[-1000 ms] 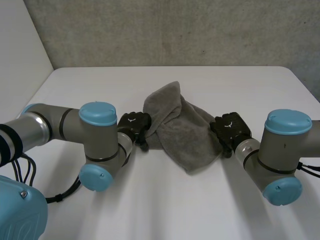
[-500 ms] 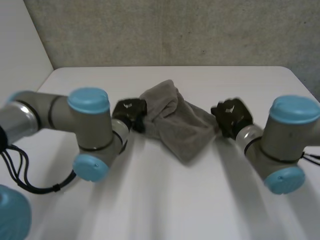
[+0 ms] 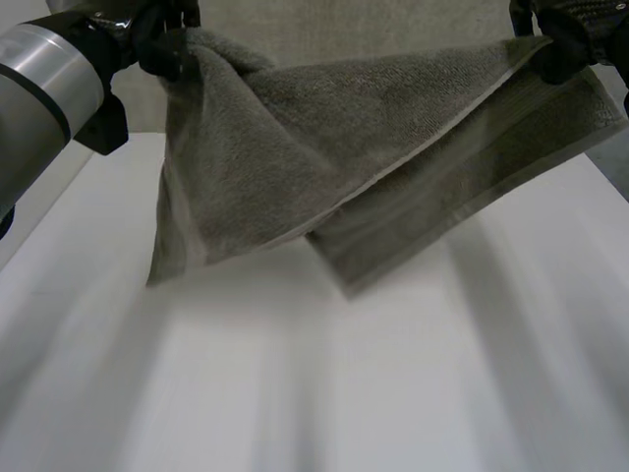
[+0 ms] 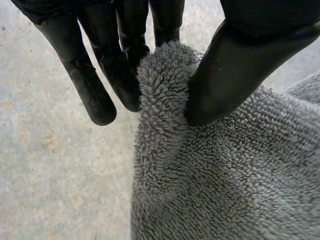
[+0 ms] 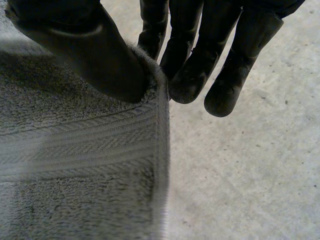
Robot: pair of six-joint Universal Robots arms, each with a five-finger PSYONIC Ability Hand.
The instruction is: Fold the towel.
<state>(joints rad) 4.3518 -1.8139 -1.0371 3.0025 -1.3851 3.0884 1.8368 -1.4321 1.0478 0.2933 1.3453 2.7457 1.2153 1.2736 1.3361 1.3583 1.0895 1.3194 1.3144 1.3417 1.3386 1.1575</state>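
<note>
- A white table [image 3: 413, 393] runs back to a grey speckled wall [image 3: 334, 25]. In the head view the towel [image 3: 324, 147] hangs in the air above the table, strung between my two hands. It is doubled over itself, and one layer sags low near the middle.
- In the same view, the left hand [image 3: 162, 39] grips one upper corner and the right hand [image 3: 562, 44] grips the other. To do this step well, I judge I should hold both at equal height and draw them apart until the sag flattens, then lay the cloth down.
- In the left wrist view, the left hand [image 4: 120, 50] pinches a bunched corner of the towel [image 4: 225, 180] between thumb and fingers [image 4: 107, 85]. The pile is thick, looped terry, soft and probably quick to slip if the pinch eases.
- In the right wrist view, the right hand [image 5: 200, 55] nips the towel's hemmed edge between thumb and fingers. A flat woven band [image 5: 75, 140] crosses the cloth just beneath the grip. It looks firmer than the pile.
</note>
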